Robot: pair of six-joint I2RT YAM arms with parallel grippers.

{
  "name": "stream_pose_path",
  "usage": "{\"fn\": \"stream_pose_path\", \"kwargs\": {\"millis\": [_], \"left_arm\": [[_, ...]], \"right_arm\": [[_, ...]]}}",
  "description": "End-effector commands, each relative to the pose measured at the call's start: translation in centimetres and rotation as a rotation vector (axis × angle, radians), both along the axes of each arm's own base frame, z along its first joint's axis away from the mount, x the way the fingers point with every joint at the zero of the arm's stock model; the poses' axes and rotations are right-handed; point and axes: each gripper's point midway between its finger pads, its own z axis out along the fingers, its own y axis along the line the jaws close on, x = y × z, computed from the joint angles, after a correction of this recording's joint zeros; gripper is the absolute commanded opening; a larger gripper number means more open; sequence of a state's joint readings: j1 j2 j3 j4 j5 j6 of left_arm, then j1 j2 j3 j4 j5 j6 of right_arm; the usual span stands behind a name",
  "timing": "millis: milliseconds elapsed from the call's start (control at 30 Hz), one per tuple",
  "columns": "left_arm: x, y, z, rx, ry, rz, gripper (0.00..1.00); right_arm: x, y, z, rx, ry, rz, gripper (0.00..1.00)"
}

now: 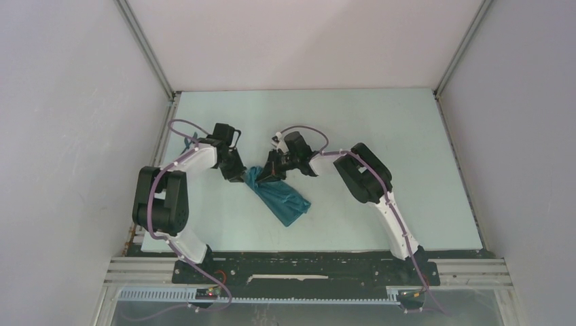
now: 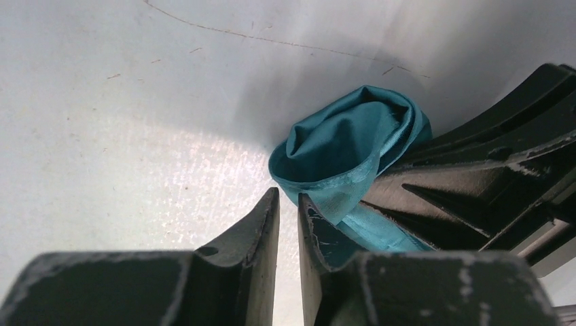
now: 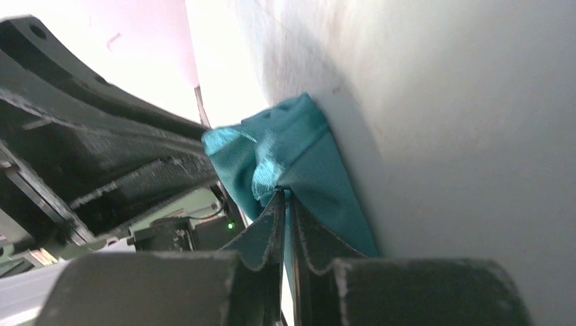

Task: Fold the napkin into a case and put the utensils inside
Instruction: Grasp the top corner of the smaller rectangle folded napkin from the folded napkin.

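Well, nearest the bottom edge of the overhead view, the left arm (image 1: 166, 200) and the right arm (image 1: 380, 197) rise from the rail and bend in towards each other. Just beyond them, left of centre, the teal napkin (image 1: 284, 198) lies on the pale table (image 1: 394, 129) as a crumpled oblong bundle, slanting from lower right up to upper left. Both pincers meet at its upper left end. The right gripper (image 3: 285, 195) is clenched on a fold of the cloth, which is pinched between its tips in the middle of its own wrist view. The left gripper (image 2: 289, 198) has its jaws only a narrow slit apart, with bare table showing through. The bunched napkin end touches the outer side of its right-hand finger (image 2: 314, 224) rather than sitting between the jaws. Farther back the table runs to the white walls (image 1: 306, 41).
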State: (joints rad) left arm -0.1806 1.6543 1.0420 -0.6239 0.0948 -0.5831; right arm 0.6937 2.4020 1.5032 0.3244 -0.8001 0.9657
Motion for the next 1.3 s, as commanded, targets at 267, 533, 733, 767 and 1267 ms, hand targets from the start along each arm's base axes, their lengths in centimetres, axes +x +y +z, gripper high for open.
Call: {"fn": "stream_pose_path", "kwargs": {"millis": [267,533,733,767,1267], "left_arm": [[0.8,-1.3,-1.9,-0.049,0.040,0.005,0.20],[1.3,-1.7,-1.0,-0.063,0.005,0.005,0.21],[2.0,-2.1,0.9,-0.061,-0.043,-0.014,0.27],[1.9,-2.0,1.2,-0.058,-0.051,-0.014,0.28],[3.7,-2.3,2.0,-0.117,-0.066,0.005,0.11]], "right_arm": [[1.1,2.9,-0.9,-0.045,-0.041,0.021,0.04],[-1.2,3.7,-1.3,-0.065,-0.076,0.079,0.00],[-1.9,3.2,-2.5,-0.084,-0.058,0.066,0.00],[-1.9,3.1,-2.8,-0.082,-0.051,0.064,0.00],[-1.6,2.4,-2.3,-0.068,-0.054,0.048,0.00]]}}
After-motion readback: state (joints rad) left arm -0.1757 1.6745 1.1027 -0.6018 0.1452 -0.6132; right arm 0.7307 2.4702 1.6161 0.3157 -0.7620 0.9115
